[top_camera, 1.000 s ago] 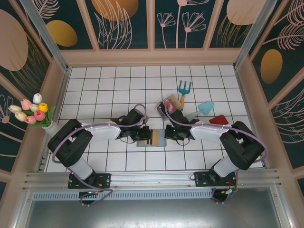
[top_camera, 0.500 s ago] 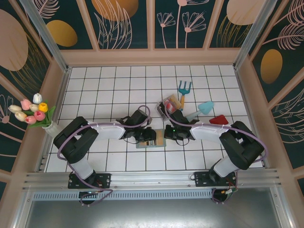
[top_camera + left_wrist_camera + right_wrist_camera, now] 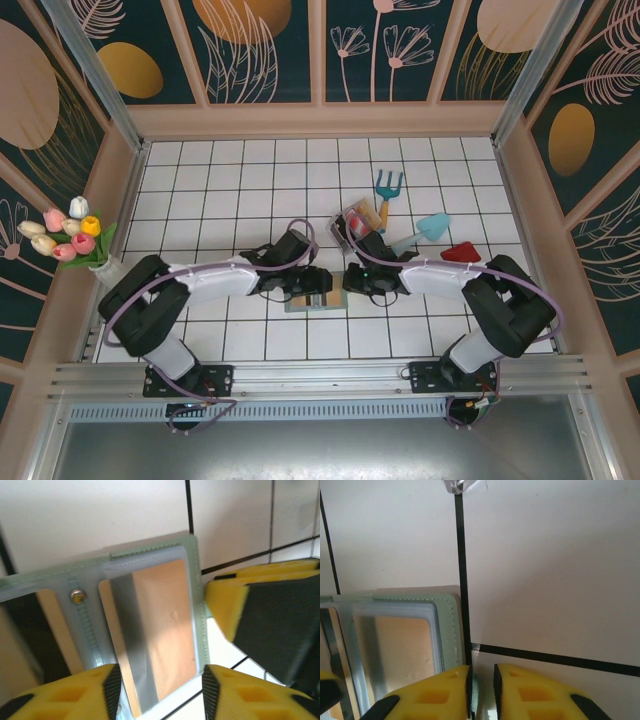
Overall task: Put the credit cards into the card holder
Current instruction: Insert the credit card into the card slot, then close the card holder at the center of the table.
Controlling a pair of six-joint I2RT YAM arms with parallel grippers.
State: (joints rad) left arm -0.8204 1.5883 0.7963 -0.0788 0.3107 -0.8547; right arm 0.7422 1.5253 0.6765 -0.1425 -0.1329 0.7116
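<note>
On white tiles (image 3: 220, 190), the card holder (image 3: 447, 630) lies open — grey-green, tan card (image 3: 165, 625) inside.

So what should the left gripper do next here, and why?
Probably lift the left gripper clear and back away to the left: its jaws stand open, the tan card already lies in a pocket of the card holder, and the other pocket holds a card too.

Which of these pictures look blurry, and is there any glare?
Top view: sharp, evenly lit. Left wrist view: the card holder is soft, a grey sheen streaks its clear pocket, and the left hand is blurred. Right wrist view: the right hand is blurred; the tile lines are crisper.
</note>
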